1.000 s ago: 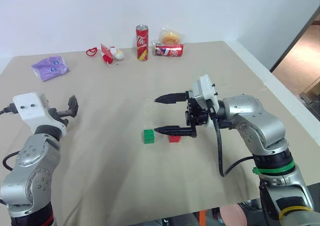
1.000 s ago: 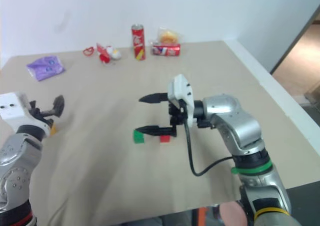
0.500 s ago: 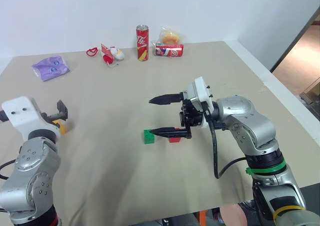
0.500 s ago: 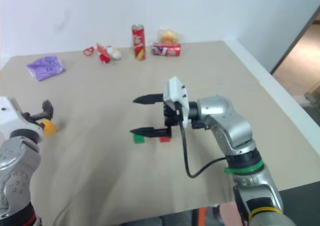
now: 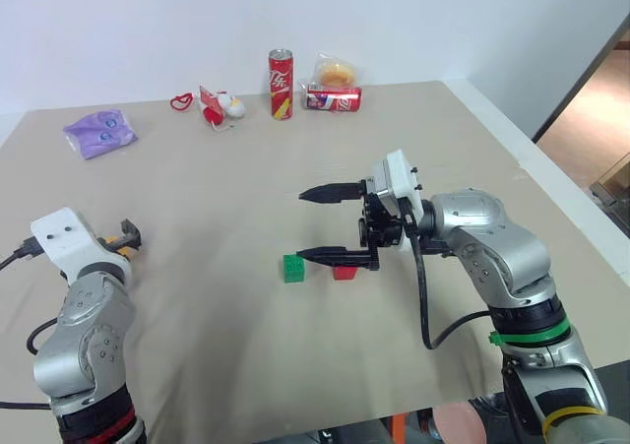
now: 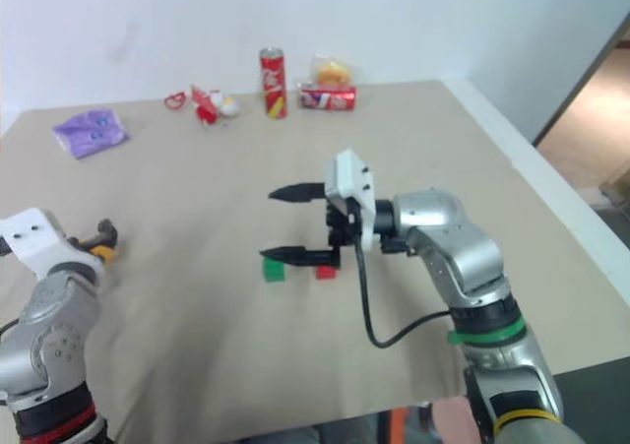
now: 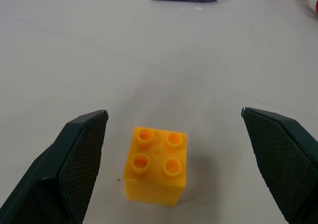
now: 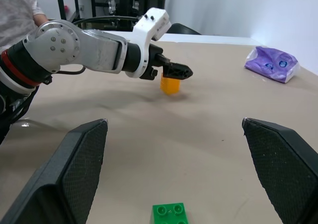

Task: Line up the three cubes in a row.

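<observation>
My left gripper [image 7: 174,134] sits low over the table [image 5: 226,355] with its jaws spread wide, and the yellow-orange cube [image 7: 156,164] stands on the surface between its two fingers [image 7: 82,154] — studs up, closer to one finger than the other, touching neither as far as I can see. From the head camera I catch a sliver of that cube [image 5: 125,253] just past the fingertips of the left gripper [image 5: 128,237]. In the right wrist view the same cube [image 8: 170,84] shows right at the tip of the left gripper [image 8: 176,71].

My right gripper [image 5: 317,225] hangs above the middle of the table, pointing across toward the left arm, jaws fully apart and holding nothing. The green cube [image 5: 292,268] rests on the table just beyond the tip of its lower finger [image 5: 335,257], and the red cube [image 5: 344,272] lies under that same finger, partly hidden by it. Green and red sit near each other with a small gap between them; the yellow-orange one is well apart from both, over by the left gripper.

Beyond both grippers, along the far edge, I see an upright red can [image 5: 281,84], a second can lying on its side [image 5: 333,97] and a purple pouch [image 5: 98,133].
</observation>
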